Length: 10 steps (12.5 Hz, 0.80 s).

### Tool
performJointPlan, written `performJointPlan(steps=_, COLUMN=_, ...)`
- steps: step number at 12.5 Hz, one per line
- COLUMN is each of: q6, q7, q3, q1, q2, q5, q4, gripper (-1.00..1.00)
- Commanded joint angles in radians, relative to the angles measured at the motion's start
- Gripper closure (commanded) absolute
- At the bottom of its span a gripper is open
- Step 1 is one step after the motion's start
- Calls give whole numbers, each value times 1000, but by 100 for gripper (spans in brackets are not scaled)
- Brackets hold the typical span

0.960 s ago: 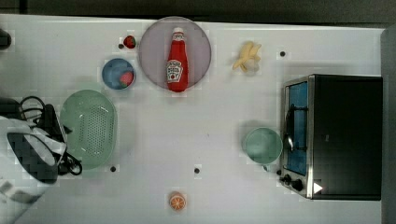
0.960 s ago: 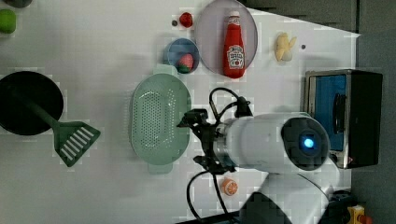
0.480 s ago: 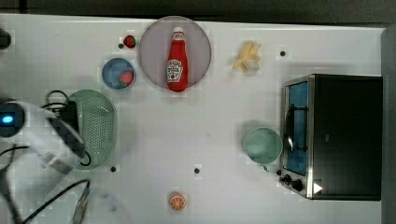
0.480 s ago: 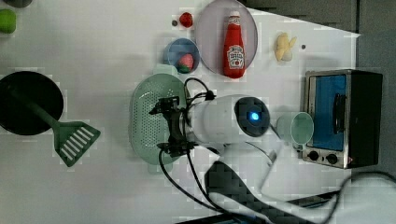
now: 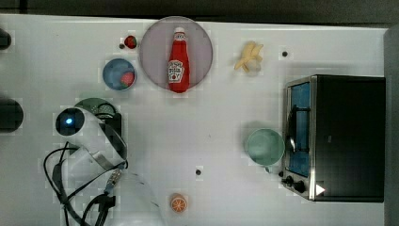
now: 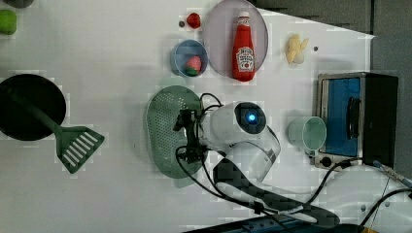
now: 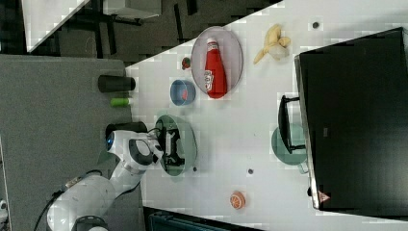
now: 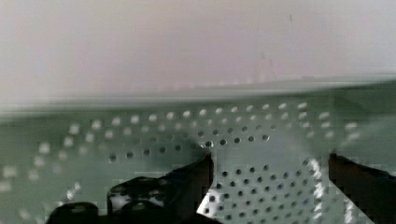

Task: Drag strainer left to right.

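Since a second ago, advanced over the strainer [image 6: 165,131], on the table [image 5: 211,136] below the blue bowl [image 6: 188,58] in the left view. Gripper [image 8: 268,170] inside the basin, fingers [image 8: 196,175] spread apart, holding nothing.

Top view: arm covers most of strainer [image 5: 95,106], only its far rim peeks out; wrist view: pincer [image 8: 268,175] fingers cut by picture edge, strainer rim blurred.

The end effector [image 6: 187,136] sits over the strainer [image 6: 163,128], which rests on the white counter [image 6: 121,58].
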Motion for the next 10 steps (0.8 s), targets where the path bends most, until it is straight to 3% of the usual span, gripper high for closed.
performJointPlan(steps=1, q6=55, q7=38, q3=-15, q1=-16, q2=-65, q5=-19, q4=2, gripper=-100)
performJointPlan(steps=10, q6=119, q7=-24, q3=-30, q1=-142, q2=-202, q5=-19, q4=-200, gripper=-100)
